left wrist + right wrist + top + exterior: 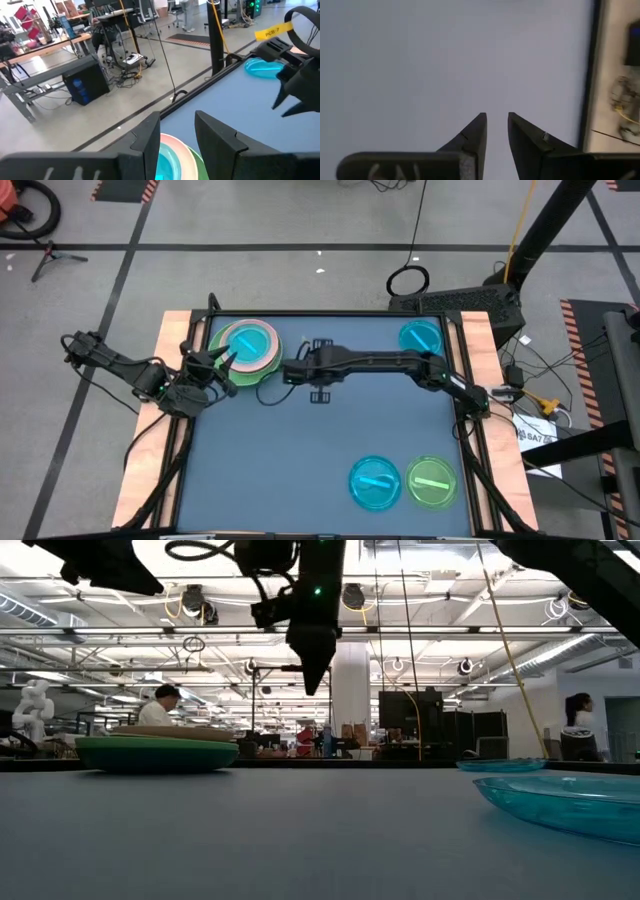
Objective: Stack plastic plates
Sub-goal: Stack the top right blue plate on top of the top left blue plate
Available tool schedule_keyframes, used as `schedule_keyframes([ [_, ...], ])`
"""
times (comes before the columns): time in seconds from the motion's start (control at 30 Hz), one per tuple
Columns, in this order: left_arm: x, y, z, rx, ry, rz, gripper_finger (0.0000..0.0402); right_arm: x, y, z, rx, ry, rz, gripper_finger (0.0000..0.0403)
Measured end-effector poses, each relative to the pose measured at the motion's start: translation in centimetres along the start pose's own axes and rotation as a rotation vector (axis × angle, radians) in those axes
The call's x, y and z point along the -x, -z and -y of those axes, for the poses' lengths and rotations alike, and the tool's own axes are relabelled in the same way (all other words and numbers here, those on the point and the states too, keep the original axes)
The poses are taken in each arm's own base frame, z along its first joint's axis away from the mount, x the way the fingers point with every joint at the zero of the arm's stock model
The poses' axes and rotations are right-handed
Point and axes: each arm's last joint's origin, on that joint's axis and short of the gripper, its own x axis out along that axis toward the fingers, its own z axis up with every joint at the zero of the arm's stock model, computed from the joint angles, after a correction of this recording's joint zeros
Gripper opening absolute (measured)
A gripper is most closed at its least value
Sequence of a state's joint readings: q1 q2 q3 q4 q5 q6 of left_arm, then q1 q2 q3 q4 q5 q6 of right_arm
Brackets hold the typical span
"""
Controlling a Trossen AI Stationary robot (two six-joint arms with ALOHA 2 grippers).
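A stack of plates [245, 348] stands at the table's far left: green at the bottom, pink above it, a translucent blue plate [167, 160] on top. My left gripper [222, 363] is open over the stack's near-left rim, and the blue plate shows between its fingers [177, 127]; they do not touch it. My right gripper [290, 372] hangs above bare table just right of the stack, pointing down [312, 670], its fingers a narrow gap apart [497, 116] and holding nothing. Single plates lie flat: blue [421, 337] far right, blue [375, 480] and lime [432, 482] near right.
The right arm [380, 363] stretches across the far half of the table from the right. Wooden borders [170, 380] flank the dark blue mat [300, 460]. A black frame [330, 313] runs along the far edge. People are in the room behind the table [160, 705].
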State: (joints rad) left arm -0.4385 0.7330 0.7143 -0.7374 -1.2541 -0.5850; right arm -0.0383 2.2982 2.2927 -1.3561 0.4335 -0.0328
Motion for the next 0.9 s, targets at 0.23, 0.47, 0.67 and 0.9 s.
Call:
schedule_keyframes([
  [0.23,0.1,0.1,0.1,0.022,0.042,-0.023,0.0129,-0.2,2.2,-0.5,0.022,-0.145,0.004,0.0072],
  [0.47,0.3,0.1,0.3,0.045,0.068,-0.026,0.0129,-1.8,8.9,-0.1,-0.116,-0.139,0.121,0.0072],
  [0.67,0.4,0.1,0.3,0.05,0.075,-0.025,0.0129,-3.5,15.7,3.3,-0.419,-0.055,0.12,0.0072],
  [0.9,0.4,0.1,0.3,0.047,0.075,-0.025,0.0129,-5.6,22.0,8.1,-0.951,0.02,0.003,0.0074],
])
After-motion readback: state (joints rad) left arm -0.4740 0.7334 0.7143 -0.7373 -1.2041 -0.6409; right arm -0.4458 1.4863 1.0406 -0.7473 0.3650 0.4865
